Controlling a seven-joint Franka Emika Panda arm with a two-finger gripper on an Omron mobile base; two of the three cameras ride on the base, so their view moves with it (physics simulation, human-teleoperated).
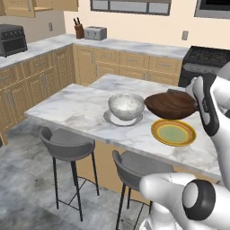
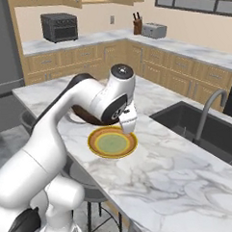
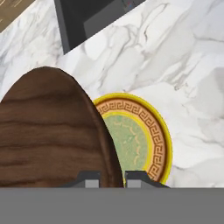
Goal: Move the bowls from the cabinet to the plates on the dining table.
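Hand view: the pincer (image 3: 112, 177) pinches the rim of the dark wooden bowl (image 3: 50, 131), one fingertip on each side of the wall. The bowl hangs above the marble surface (image 3: 175, 57), overlapping the near-left edge of the yellow-rimmed plate (image 3: 135, 138) rather than centred on it. Beyond the plate lies the dark sink basin (image 3: 87, 17).

Left base view: the wooden bowl (image 1: 170, 104) is carried clear of the surface, behind the yellow-rimmed plate (image 1: 173, 132). To the left of that plate, the marbled stone bowl (image 1: 126, 107) already sits on the pale grey plate (image 1: 110, 119).

Judgement: one bowl is delivered; the second is in its placing step. The next move calls for shifting the bowl over the plate's centre, lowering until it seats, then releasing.
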